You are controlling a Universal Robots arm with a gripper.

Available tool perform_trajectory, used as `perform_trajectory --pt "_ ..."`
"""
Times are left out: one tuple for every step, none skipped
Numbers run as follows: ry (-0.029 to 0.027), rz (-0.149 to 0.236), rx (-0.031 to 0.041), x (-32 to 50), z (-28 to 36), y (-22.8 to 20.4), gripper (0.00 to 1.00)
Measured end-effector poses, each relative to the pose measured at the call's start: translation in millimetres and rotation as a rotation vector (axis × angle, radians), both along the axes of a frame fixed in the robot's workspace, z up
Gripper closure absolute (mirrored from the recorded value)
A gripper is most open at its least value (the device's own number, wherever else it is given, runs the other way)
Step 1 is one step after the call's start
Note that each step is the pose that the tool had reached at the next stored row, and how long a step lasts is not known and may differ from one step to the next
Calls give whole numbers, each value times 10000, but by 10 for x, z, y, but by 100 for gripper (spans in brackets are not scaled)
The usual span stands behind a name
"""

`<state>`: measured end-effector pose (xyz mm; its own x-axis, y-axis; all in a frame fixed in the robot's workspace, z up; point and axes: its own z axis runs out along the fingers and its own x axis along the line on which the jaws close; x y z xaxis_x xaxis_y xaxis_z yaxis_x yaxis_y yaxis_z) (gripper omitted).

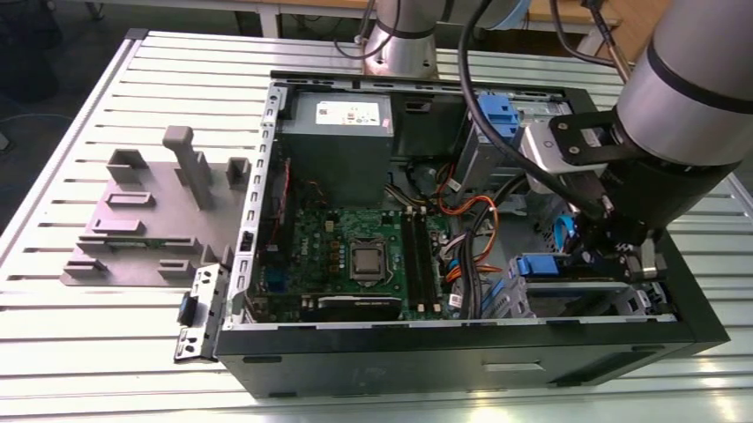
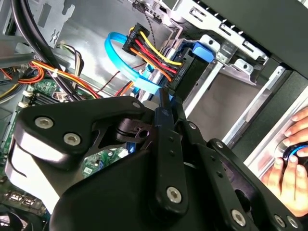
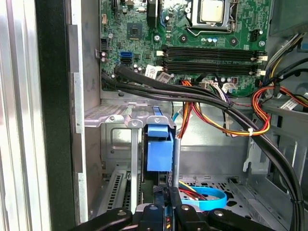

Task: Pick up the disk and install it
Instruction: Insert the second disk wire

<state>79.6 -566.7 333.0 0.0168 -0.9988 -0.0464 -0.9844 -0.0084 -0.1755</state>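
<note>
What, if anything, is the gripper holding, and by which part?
The gripper holds at most the blue cable's plug, at the cable end of the disk standing on edge in the drive cage.

The slatted table [image 1: 94, 132] looks like pale ribbed metal with a dull sheen. The open computer case [image 1: 471, 357] is matt black outside, bare grey sheet metal within (perforated near the drive bay). The disk's blue carrier rail [image 3: 159, 149] reads as smooth plastic. The black gripper [image 2: 166, 103] is matt, with shiny bolts. The grey slotted stand [image 1: 147, 216] looks matt plastic.
</note>
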Motion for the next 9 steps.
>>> perform_trajectory --pt "0 0 7 0 5 0 84" --pt "0 0 8 0 12 0 84" --pt "0 0 14 0 19 0 84" --pt "0 0 23 0 20 0 84" --pt "0 -1 43 0 21 0 84" --pt "0 0 80 0 20 -2 84" --pt "0 0 108 0 21 -6 84" --pt "-1 0 127 0 21 -12 84" --pt "0 0 147 0 21 -19 84"
